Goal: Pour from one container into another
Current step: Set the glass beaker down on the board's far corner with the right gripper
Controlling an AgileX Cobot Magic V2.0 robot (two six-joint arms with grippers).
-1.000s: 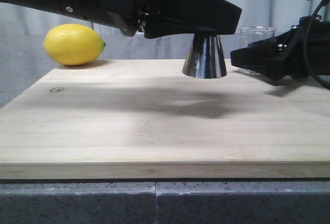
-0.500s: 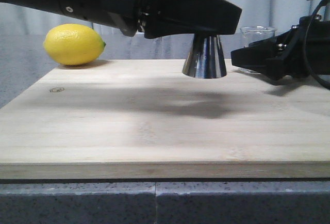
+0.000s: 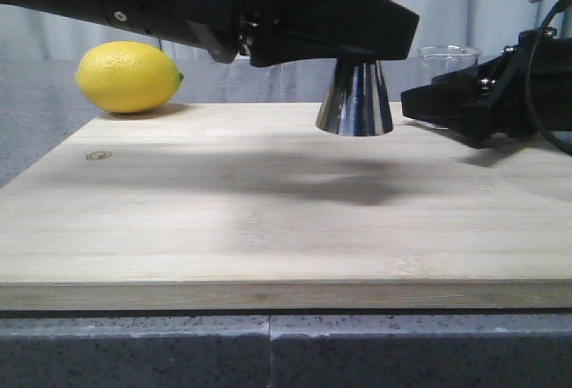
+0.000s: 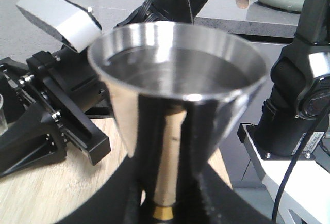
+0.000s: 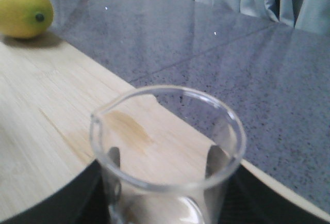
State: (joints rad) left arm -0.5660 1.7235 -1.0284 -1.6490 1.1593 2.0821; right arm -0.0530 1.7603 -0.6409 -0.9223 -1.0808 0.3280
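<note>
- Grey curtains hang behind a wooden board [image 3: 268, 227] on a speckled counter, with a lemon [image 3: 128, 76] at the far left corner.
- Almost nothing has changed over the last second; the right gripper has opened a touch.
- The beaker stands on the board at the open fingers of the right gripper [image 3: 438, 102].
- The steel jigger [image 3: 356, 97] is held upright above the board, gripped at its waist by the closed left gripper [image 4: 170, 203].

A lemon [image 3: 129, 76] rests on the wooden board [image 3: 268, 218].
</note>
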